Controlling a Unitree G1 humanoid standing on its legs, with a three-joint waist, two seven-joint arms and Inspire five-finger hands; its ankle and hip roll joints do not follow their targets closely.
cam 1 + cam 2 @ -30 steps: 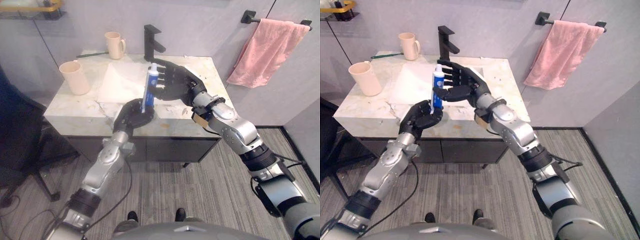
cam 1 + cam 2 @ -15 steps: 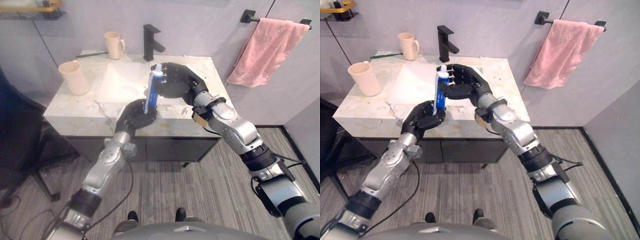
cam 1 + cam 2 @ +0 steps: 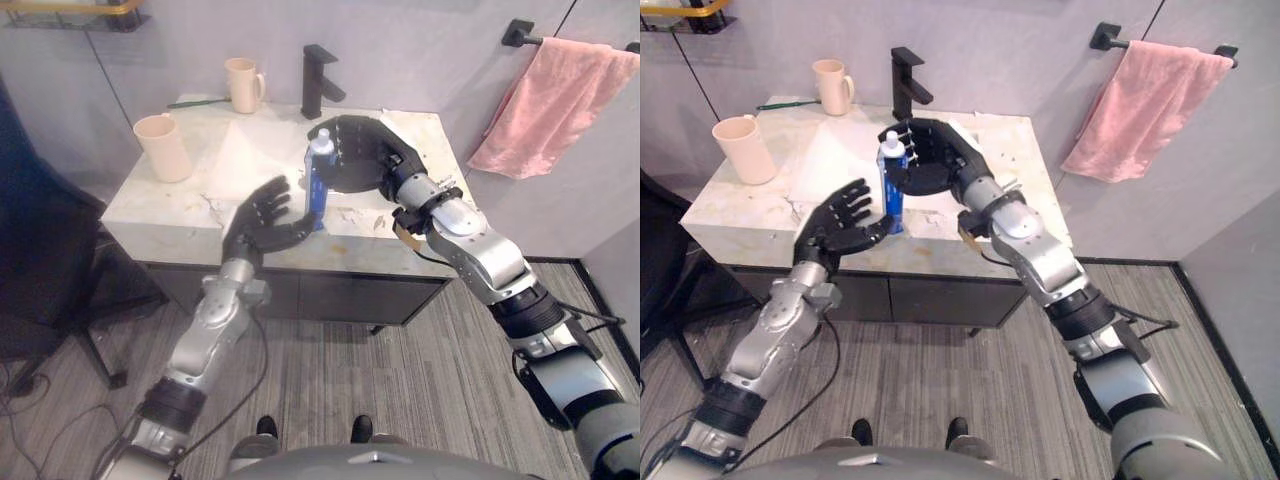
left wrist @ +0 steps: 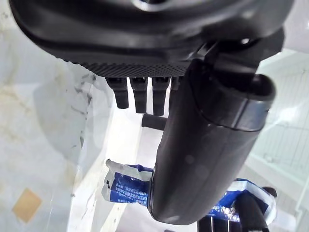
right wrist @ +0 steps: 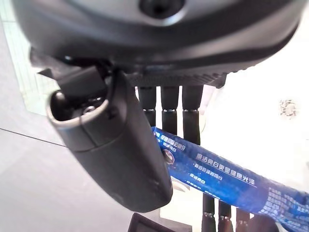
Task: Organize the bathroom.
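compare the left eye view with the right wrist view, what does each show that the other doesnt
Left eye view alone: the open left hand, two cups, the black faucet and a pink towel. Right wrist view alone: a close look at the fingers against the tube. Both: the right hand holding the blue toothpaste tube.

Blue toothpaste tube (image 3: 317, 186) with white cap and white print, held upright in the dark right hand (image 3: 362, 152); dark left hand (image 3: 262, 218) just beside the tube. White marble countertop (image 3: 160, 200) with grey-brown veining. Behind the tube: black faucet (image 3: 318, 80), two cream mugs (image 3: 162, 147) (image 3: 243, 84). Pink towel (image 3: 555, 108) on a black bar.
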